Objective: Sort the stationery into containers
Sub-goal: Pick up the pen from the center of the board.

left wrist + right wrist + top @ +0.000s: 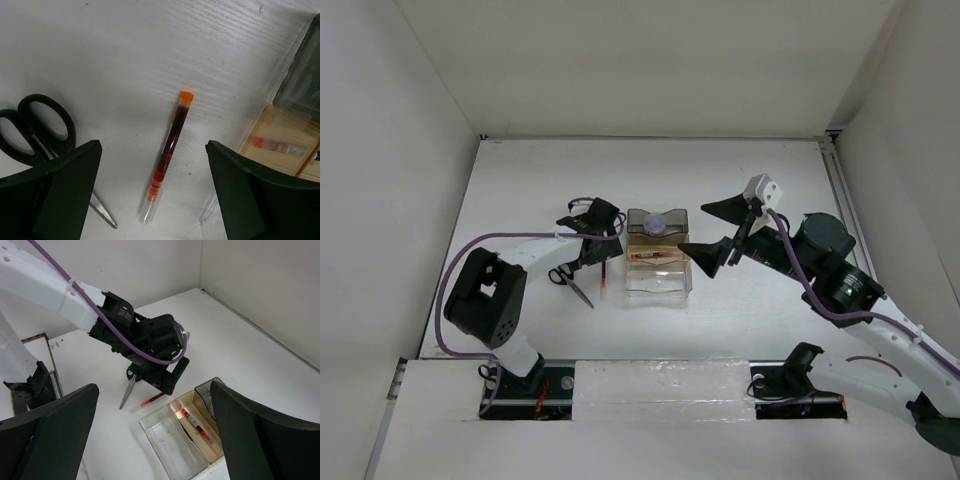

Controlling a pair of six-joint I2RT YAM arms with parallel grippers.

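Note:
Three joined bins stand mid-table: dark grey (658,217), amber (632,246), clear (658,284). The round lavender piece (657,224) lies in the dark bin. One red pen (655,256) lies in the amber bin and shows in the right wrist view (196,426). The other red pen (167,155) lies on the table left of the bins. My left gripper (153,150) is open just above it, one finger on each side. Black-handled scissors (37,130) lie left of that pen. My right gripper (720,235) is open and empty, raised right of the bins. I cannot make out the dark pen.
White walls close in the table on the left, back and right. The left arm's purple cable (470,255) loops over the left side. The right arm's camera block (763,190) sits above the right gripper.

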